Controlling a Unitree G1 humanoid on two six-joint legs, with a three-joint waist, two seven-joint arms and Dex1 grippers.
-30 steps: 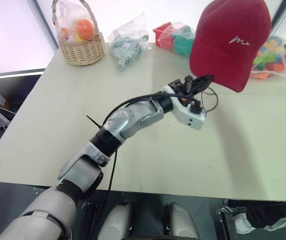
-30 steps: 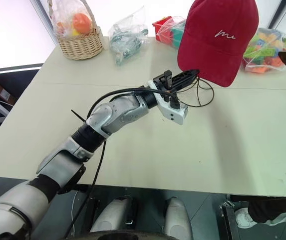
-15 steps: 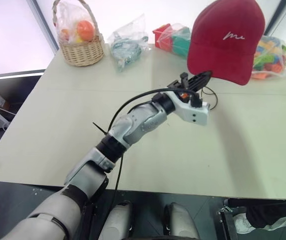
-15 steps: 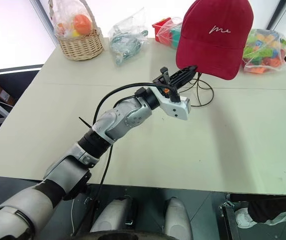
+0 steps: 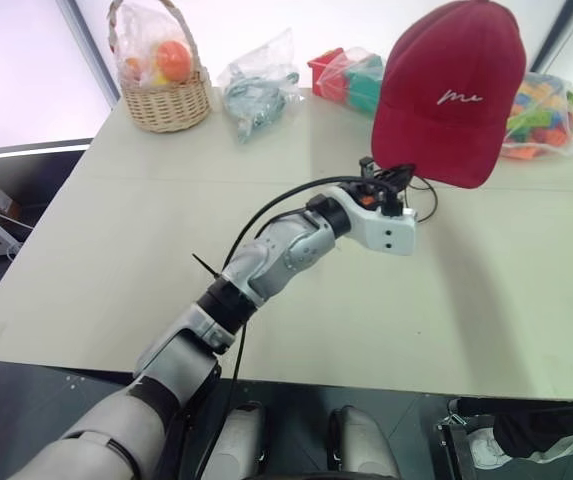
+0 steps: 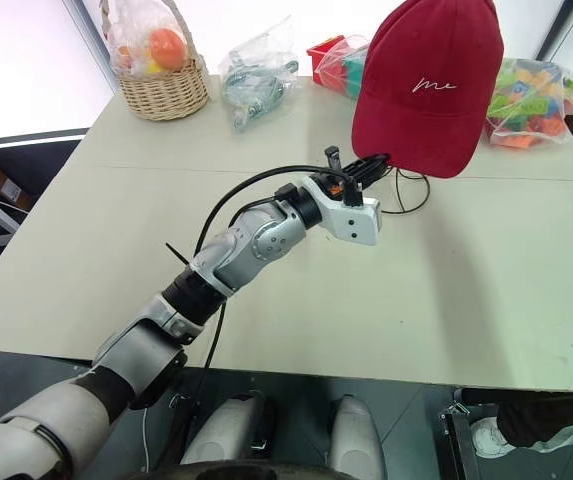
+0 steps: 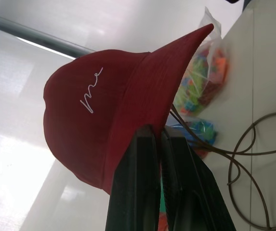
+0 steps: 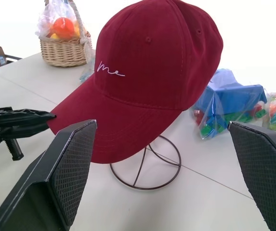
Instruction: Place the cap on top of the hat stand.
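1. The left gripper (image 5: 394, 172) is seen reaching toward the cap (image 5: 453, 92), its two black fingers (image 7: 142, 178) pressed together with no gap visible between them.
2. In the left wrist view the fingertips lie against the edge of the cap's brim; whether fabric is actually pinched between them cannot be told, as the brim hides the tips.
3. The cap is found just beyond and above the left gripper, draped over the hat stand (image 8: 145, 166), with its brim pointing down toward the fingers and its white script facing outward.
4. Of the stand, the thin stem and round wire base are seen below the cap, resting on the table (image 5: 146, 230), just past the fingertips.
5. The right gripper (image 8: 174, 178) is held with its mesh-patterned fingers spread wide, nothing between them; the cap and stand are framed ahead of it, well apart from its pads.
6. A wicker basket (image 5: 162, 92) and a clear bag (image 5: 258, 85) are placed far behind the left gripper's arm side, at the table's far edge.
7. Bags of coloured blocks (image 5: 551, 112) lie beyond the cap.
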